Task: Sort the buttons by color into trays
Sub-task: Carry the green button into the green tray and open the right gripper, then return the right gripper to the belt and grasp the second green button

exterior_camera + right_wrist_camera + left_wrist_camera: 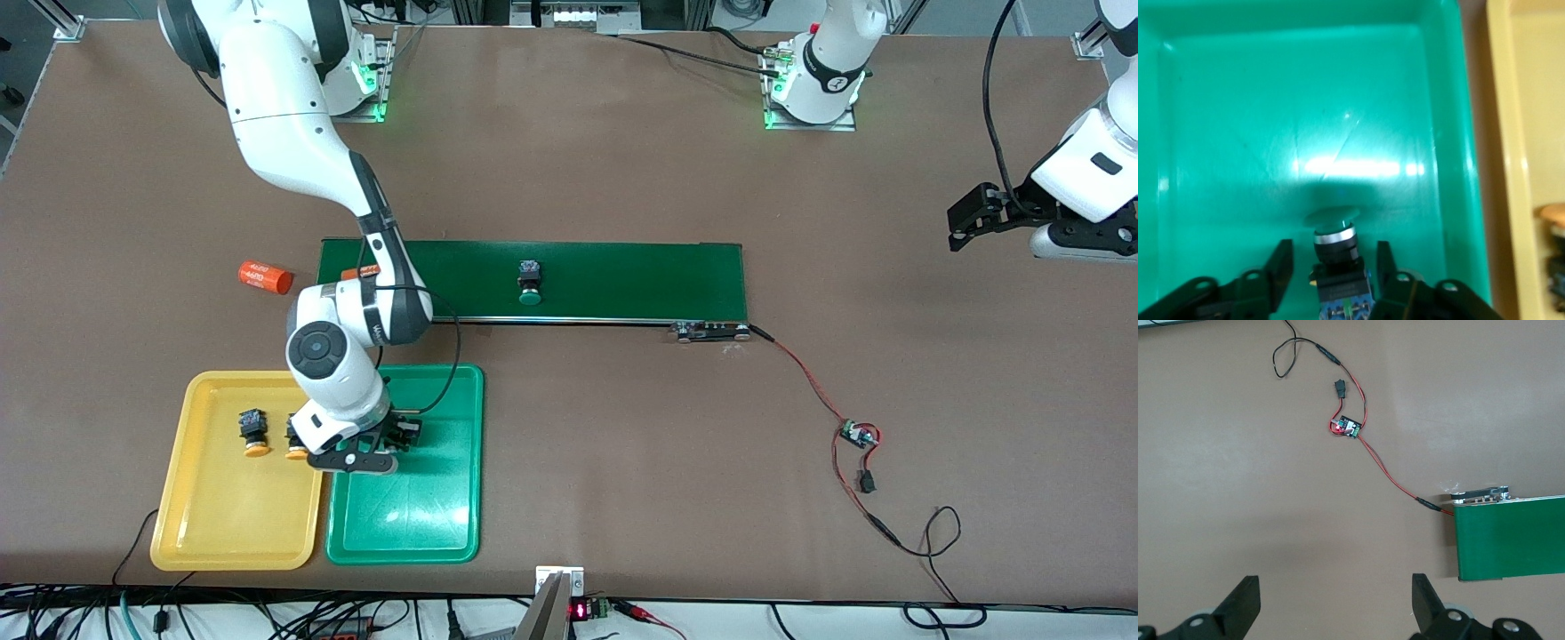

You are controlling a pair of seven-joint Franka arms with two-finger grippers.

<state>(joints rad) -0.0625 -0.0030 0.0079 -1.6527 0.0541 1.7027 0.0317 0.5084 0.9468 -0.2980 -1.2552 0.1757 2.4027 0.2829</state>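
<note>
Right pincer (1331, 263) part-spread over green tray (1238, 100), fingers just clear of green-capped button (1333, 233). Left pincer (1335, 603) spread wide, waiting, holding nothing.

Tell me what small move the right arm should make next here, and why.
Probably lift the right pincer straight up out of the green tray. Its fingers stand apart from the green button, which looks already set in the tray. Another green button waits on the belt. The left pincer waits open over bare table.
</note>
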